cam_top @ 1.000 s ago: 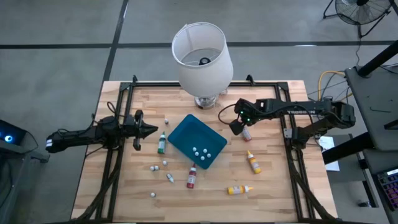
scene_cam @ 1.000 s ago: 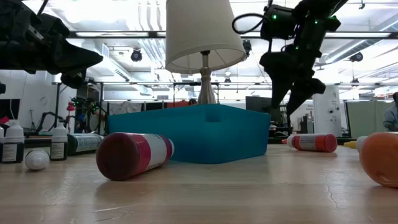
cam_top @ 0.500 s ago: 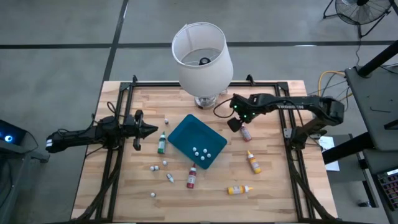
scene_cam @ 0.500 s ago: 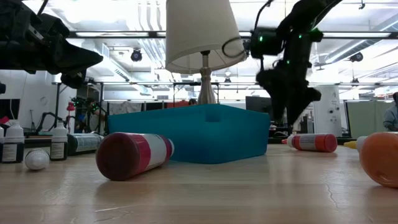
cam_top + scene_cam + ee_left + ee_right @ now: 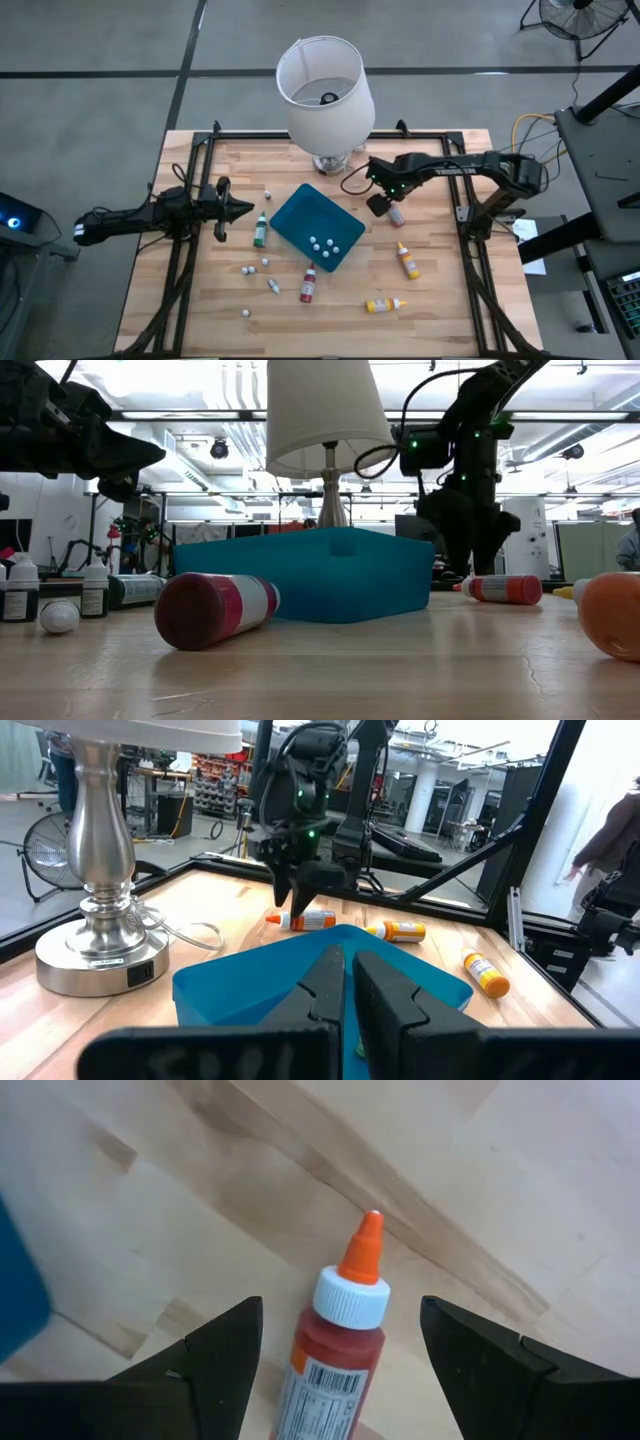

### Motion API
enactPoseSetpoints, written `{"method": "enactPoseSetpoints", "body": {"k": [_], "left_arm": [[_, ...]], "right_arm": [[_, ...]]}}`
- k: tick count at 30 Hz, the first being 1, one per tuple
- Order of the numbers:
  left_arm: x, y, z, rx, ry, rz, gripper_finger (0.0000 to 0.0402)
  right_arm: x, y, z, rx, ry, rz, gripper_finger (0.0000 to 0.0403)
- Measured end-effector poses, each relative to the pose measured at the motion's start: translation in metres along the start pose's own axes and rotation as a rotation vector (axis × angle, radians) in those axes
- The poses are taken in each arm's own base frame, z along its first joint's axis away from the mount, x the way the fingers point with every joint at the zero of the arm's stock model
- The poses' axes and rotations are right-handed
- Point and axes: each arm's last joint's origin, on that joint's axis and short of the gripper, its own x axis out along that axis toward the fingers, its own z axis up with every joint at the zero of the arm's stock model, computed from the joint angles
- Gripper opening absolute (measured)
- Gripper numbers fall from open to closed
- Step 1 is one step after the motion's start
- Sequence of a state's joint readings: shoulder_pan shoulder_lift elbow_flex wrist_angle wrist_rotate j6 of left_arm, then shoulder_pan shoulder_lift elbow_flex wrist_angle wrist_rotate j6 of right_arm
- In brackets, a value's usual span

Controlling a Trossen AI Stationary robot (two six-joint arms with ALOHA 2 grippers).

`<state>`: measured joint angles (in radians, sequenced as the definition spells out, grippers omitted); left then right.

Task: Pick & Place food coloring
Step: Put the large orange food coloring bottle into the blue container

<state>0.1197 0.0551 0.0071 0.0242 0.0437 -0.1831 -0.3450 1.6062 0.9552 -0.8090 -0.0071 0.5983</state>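
Right gripper [image 5: 377, 204] over a red bottle [image 5: 396, 213], fingers spread.
High view: bottle lies just right of the blue tray [image 5: 316, 227]; left gripper [image 5: 243, 209] waits near the green bottle [image 5: 260, 230].
Low view: right gripper low just right of the tray.
Right wrist view: 2 fingers straddle the bottle's orange tip [image 5: 361, 1248], not touching.
Left wrist view: left fingers pressed together.

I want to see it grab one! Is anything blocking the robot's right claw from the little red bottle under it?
No, nothing visible is in the way. The right gripper is open, its fingers either side of the red bottle lying on the bare table. The blue tray sits off to one side.
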Motion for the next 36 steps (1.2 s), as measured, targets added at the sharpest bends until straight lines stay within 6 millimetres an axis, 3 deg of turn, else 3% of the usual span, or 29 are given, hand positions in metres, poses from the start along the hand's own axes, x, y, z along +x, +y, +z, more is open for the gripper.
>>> {"method": "enactPoseSetpoints", "body": {"k": [9, 21, 27, 36], "left_arm": [[0.000, 0.000, 0.000, 0.000, 0.000, 0.000, 0.0000], [0.000, 0.000, 0.000, 0.000, 0.000, 0.000, 0.0000], [0.000, 0.000, 0.000, 0.000, 0.000, 0.000, 0.0000], [0.000, 0.000, 0.000, 0.000, 0.000, 0.000, 0.0000]], "right_arm": [[0.019, 0.004, 0.008, 0.016, 0.048, -0.046, 0.0260], [0.020, 0.003, 0.009, 0.063, 0.049, -0.049, 0.0246], [0.020, 0.003, 0.009, 0.087, 0.050, -0.051, 0.0208], [0.020, 0.003, 0.009, 0.089, 0.050, -0.050, 0.0115]]}}
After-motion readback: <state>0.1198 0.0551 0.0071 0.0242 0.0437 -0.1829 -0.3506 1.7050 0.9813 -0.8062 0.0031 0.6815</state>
